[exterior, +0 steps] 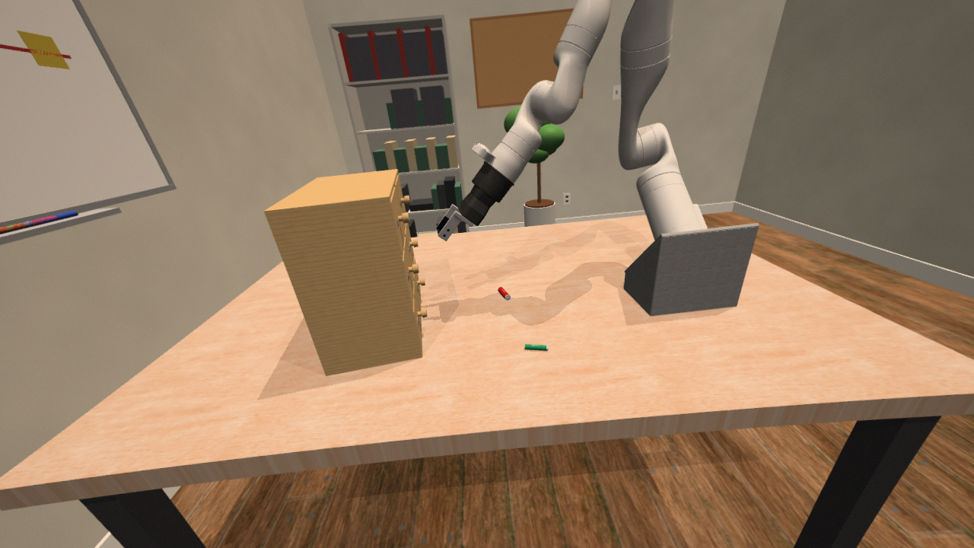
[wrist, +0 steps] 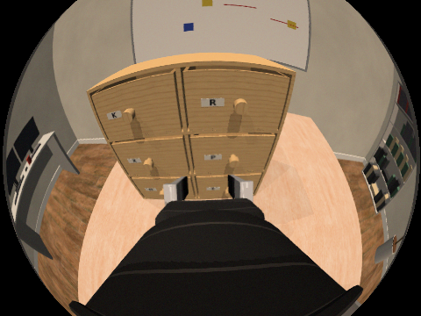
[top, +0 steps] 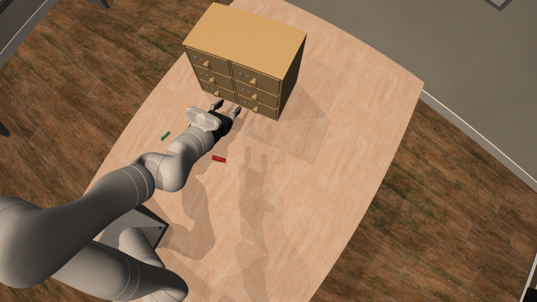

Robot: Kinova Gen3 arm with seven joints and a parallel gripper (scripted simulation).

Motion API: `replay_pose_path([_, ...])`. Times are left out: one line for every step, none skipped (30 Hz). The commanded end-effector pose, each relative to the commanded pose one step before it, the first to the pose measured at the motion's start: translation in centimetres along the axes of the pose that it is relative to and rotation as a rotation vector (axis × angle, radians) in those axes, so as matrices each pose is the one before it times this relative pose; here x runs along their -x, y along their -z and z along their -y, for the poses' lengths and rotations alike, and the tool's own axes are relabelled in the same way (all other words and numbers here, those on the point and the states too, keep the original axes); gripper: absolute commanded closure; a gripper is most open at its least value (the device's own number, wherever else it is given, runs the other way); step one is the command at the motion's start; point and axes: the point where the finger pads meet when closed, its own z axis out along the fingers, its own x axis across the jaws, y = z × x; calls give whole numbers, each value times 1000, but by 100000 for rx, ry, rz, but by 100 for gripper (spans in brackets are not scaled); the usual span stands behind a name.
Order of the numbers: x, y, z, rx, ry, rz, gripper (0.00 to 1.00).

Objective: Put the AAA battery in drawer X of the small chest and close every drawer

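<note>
The small chest stands upright with all six drawers in. In the wrist view, the top labels read K and R, and the middle-right one P. The middle-left drawer has a small label that looks like X, not sharp. The bottom labels are too small to read. A thin green battery, the slimmer of two, lies on the table. My gripper is open and empty, tilted toward the chest in front of its drawer fronts, above the table.
A thicker red battery lies on the table, behind the gripper as seen from the chest. Knobs stick out of the drawer fronts. The arm's grey base block stands at the table's other end.
</note>
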Motion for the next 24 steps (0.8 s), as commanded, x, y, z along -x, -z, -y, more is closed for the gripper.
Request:
replay_pose_path([-307, -365, -658, 263, 570, -1002, 0])
replay_pose_path([0, 0, 0, 0, 0, 0, 0])
replay_pose_path([0, -79, -10, -674, -1, -2, 0])
replay_pose_path([0, -87, -9, -663, -7, -8, 0])
replay_pose_path([0, -82, -10, -658, -4, -5, 0])
replay_pose_path([0, -78, -11, -652, -2, -2, 0])
replay_pose_path([0, -73, -12, -646, 0, 1, 0])
replay_pose_path([0, -69, -13, -639, 3, 4, 0])
replay_pose_path([0, -65, -14, -633, 5, 7, 0])
replay_pose_path([0, -61, -15, -626, 7, 10, 0])
replay_pose_path([-1, -78, -11, -617, -6, -9, 0])
replay_pose_path([-1, -78, -11, -610, -7, -10, 0])
replay_pose_path([-1, -74, -13, -602, -4, -7, 0])
replay_pose_path([0, -70, -14, -595, -2, -3, 0])
replay_pose_path([0, -66, -14, -588, 0, 1, 0])
replay_pose_path([0, -63, -15, -580, 2, 4, 0])
replay_pose_path([1, -59, -16, -572, 5, 7, 0])
replay_pose_path([0, 0, 0, 0, 0, 0, 0])
replay_pose_path([0, 0, 0, 0, 0, 0, 0])
replay_pose_path([1, -55, -17, -565, 6, 11, 0])
replay_pose_path([0, -60, -15, -559, 2, 3, 0])
replay_pose_path([-2, -72, -12, -554, -8, -14, 0])
replay_pose_path([-1, -68, -13, -546, -6, -10, 0])
replay_pose_path([-1, -65, -14, -537, -4, -7, 0])
